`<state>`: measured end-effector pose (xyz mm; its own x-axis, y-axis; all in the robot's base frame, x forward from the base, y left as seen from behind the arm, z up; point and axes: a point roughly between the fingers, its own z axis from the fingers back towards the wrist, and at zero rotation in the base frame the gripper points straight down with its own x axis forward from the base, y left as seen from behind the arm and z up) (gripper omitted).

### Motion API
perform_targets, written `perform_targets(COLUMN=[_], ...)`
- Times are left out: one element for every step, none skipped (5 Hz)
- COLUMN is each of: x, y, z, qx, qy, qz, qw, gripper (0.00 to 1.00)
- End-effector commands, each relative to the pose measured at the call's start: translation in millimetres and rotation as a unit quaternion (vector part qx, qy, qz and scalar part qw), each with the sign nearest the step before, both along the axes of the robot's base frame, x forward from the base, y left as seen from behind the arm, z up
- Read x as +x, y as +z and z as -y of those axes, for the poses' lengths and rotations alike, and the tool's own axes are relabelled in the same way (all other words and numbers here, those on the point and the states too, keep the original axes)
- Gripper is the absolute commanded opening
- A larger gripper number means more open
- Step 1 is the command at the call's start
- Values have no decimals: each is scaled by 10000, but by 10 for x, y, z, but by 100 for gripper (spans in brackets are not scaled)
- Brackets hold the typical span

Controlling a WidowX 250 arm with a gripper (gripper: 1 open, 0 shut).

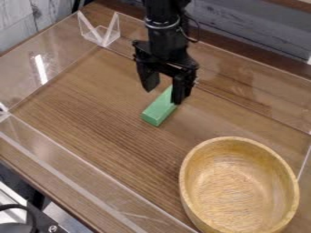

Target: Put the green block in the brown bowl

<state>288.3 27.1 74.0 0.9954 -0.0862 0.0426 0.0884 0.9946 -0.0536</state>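
Observation:
The green block (158, 111) lies flat on the wooden table, a short bright bar angled slightly. My black gripper (165, 91) hangs pointing down right over the block's far end, jaws open, one finger on each side of that end. Nothing is gripped; the block rests on the table. The brown bowl (239, 187) sits at the lower right, a large light wooden bowl with a thick rim and nothing in it, well apart from the block.
Clear plastic walls (49, 55) enclose the wooden table (97, 118) on the left, front and back. A clear plastic stand (100, 32) sits at the back left corner.

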Motion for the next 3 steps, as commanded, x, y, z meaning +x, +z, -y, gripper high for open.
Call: perform_targets(x=[49, 49, 45], y=[202, 210, 132], z=[-34, -33, -34], qx=[40, 38, 66], qy=[47, 41, 27], qz=[379, 411, 363], qw=[9993, 9991, 9993], gripper=[100, 100, 100])
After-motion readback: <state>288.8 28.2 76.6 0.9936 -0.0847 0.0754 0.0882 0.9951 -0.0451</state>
